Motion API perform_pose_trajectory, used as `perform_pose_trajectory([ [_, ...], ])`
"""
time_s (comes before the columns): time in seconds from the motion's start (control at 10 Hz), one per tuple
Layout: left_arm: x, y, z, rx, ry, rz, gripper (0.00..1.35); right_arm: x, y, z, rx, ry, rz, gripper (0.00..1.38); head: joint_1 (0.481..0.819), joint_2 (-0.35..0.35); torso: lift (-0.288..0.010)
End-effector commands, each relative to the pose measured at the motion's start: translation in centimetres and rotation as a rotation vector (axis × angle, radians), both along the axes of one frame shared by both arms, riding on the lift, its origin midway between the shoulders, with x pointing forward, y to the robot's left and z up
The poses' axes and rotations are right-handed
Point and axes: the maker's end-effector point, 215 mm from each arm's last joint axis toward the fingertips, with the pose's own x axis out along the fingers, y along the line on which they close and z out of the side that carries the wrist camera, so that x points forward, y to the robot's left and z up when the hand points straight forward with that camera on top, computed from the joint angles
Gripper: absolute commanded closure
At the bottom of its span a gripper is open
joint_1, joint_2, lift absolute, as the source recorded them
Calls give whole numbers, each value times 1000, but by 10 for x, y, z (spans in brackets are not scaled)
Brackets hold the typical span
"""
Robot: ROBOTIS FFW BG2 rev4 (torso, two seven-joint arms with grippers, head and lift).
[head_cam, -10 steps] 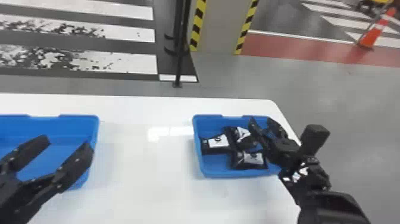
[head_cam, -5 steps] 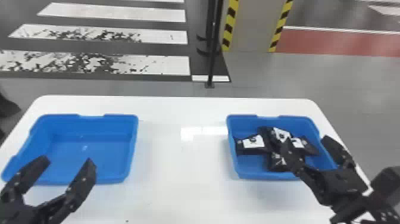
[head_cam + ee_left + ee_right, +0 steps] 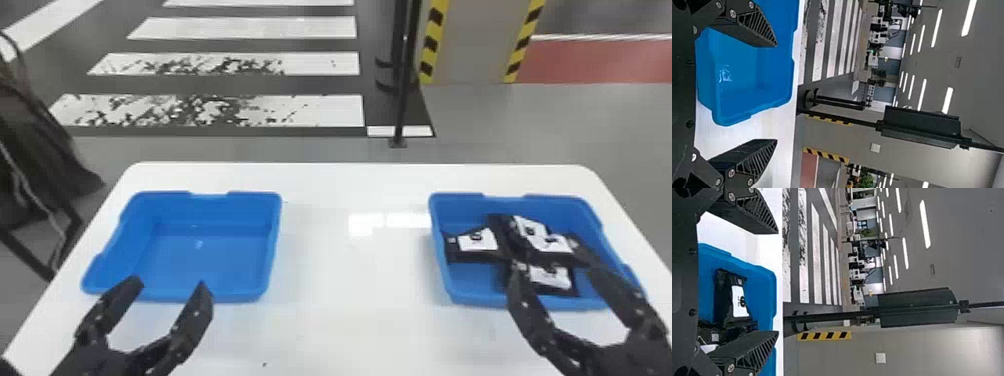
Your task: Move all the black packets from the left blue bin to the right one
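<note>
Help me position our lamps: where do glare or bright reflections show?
Head view: bright patches on the glossy white tabletop, small glints inside the left blue plastic bin. Left wrist view: a glint inside that bin, plus glowing white ceiling strip lights. Right wrist view: ceiling strip lights glow too.

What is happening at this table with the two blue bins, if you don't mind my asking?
The robot's job is moving black packets between bins. The left bin is empty, and the black packets lie piled in the right bin. Neither hand is holding anything: the left hand is open at the left bin's near edge, the right hand open at the right bin's. The transfer looks finished.
</note>
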Motion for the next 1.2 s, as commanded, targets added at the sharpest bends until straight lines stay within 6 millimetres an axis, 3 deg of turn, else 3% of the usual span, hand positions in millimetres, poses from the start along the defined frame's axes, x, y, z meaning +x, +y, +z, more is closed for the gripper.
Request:
perform_pose_trajectory([
  [0.0,4,-8,3,-11,-9,-9,186,2,3,0,-9,-2,10,119,695,41,-140],
  [1.1,12,-31,-2,-33,13,-51,185,7,17,-9,37,11,38,119,695,15,-140],
])
